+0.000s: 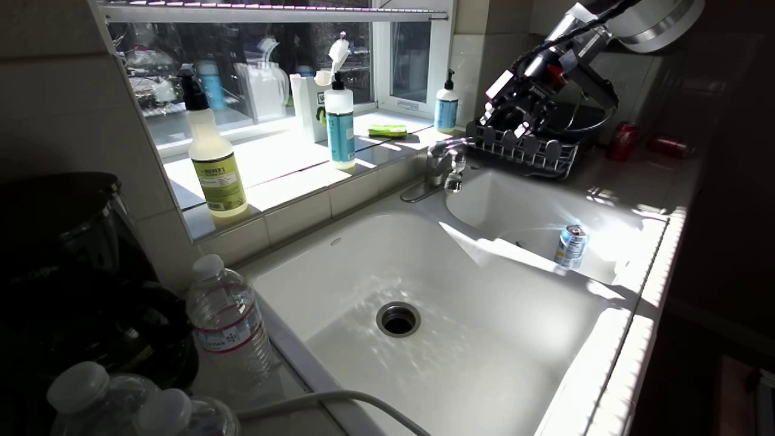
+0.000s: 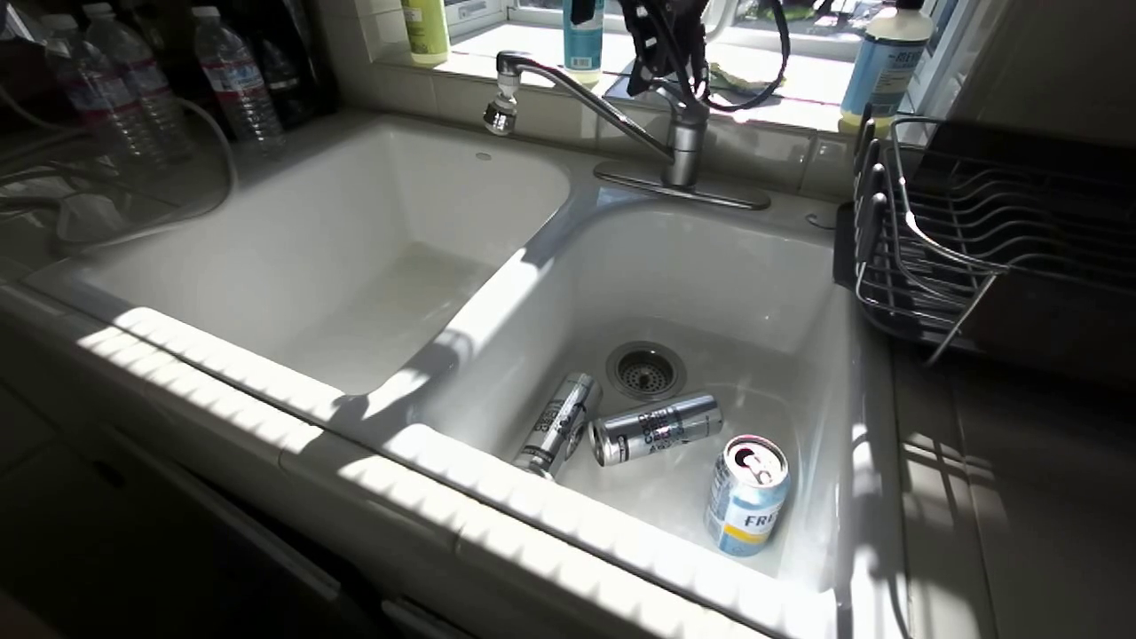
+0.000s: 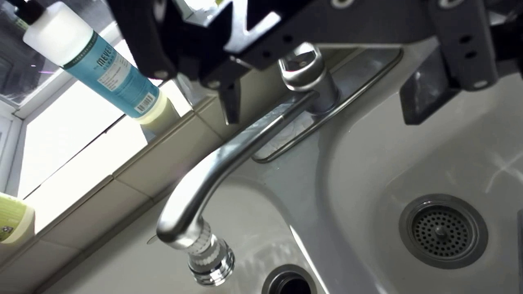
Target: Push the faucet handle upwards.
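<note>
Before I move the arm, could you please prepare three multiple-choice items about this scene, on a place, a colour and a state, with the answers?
1. Where does the faucet stand?
A) In the dish rack
B) Among water bottles
C) On the window side of the sink

2. What colour is the upright can in the sink?
A) Light blue
B) Red
C) Black

3. How is the gripper?
A) Shut on a can
B) Open
C) Shut on a bottle

1 C: both exterior views show it on the edge nearest the window.
2 A: an exterior view shows its light-blue side.
3 B: the wrist view shows its fingers wide apart.
</note>
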Controlling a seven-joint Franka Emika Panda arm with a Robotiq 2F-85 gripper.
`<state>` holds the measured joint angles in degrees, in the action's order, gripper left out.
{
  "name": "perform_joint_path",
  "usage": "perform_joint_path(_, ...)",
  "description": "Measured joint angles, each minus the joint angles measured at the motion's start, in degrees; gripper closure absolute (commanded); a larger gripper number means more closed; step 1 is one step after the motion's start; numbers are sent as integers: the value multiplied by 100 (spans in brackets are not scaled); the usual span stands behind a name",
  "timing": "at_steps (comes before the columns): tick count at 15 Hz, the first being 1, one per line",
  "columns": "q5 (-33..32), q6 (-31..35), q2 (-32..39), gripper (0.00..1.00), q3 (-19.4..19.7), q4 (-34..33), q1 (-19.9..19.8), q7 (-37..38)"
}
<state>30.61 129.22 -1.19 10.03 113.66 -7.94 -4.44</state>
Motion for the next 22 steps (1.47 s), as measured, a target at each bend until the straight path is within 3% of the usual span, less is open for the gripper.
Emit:
perform_joint_path(11,1982,-1,690,0,60,-342,-385,-1041)
perform_joint_path(15,2628,-73,925,6,59,-485,-507,-1315)
perform_joint_path(17,2890,-182,1048,0,58,-589,-554,-1374)
perform_joint_path(22,3368,-506,1395,0,47,-897,-619,-1398)
